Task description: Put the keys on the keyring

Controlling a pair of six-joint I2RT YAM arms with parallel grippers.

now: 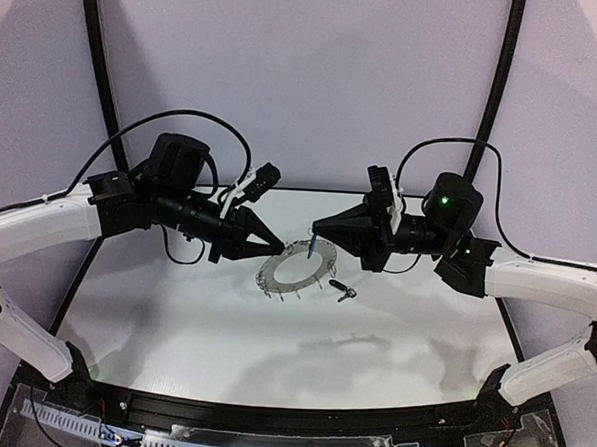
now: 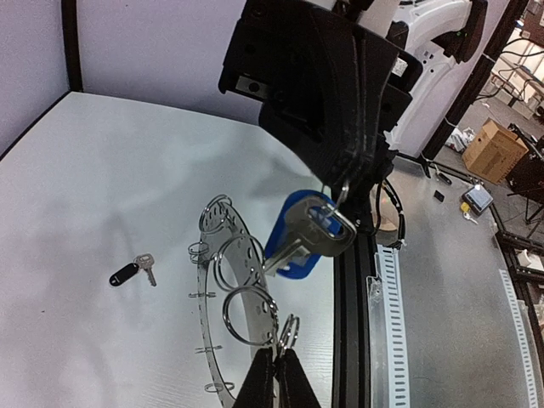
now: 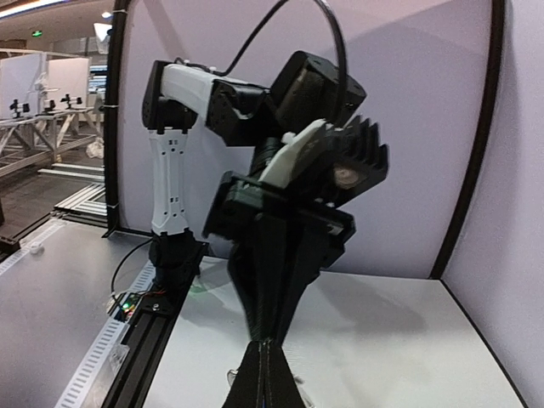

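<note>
The keyring [image 1: 279, 276] is a flat grey disc with wire loops round its rim, held up off the table. My left gripper [image 1: 280, 247] is shut on one of those wire loops [image 2: 289, 330] at the disc's near rim [image 2: 205, 299]; its fingertips [image 2: 265, 374] pinch together. My right gripper [image 1: 315, 230] hangs just above the disc, shut on the blue-headed key [image 2: 304, 234], blade tilted down toward a loop [image 2: 240, 262]. The black-headed key [image 1: 345, 291] lies loose on the table right of the disc, also seen in the left wrist view [image 2: 129, 273]. In the right wrist view the right gripper's fingers [image 3: 258, 378] are pressed together and the key is hidden.
The two grippers face each other tip to tip over the disc, a few centimetres apart; the left gripper body [image 3: 293, 212] fills the right wrist view. A black rail [image 2: 353, 340] borders the table's near edge. Dark frame posts [image 1: 98, 73] stand at the back.
</note>
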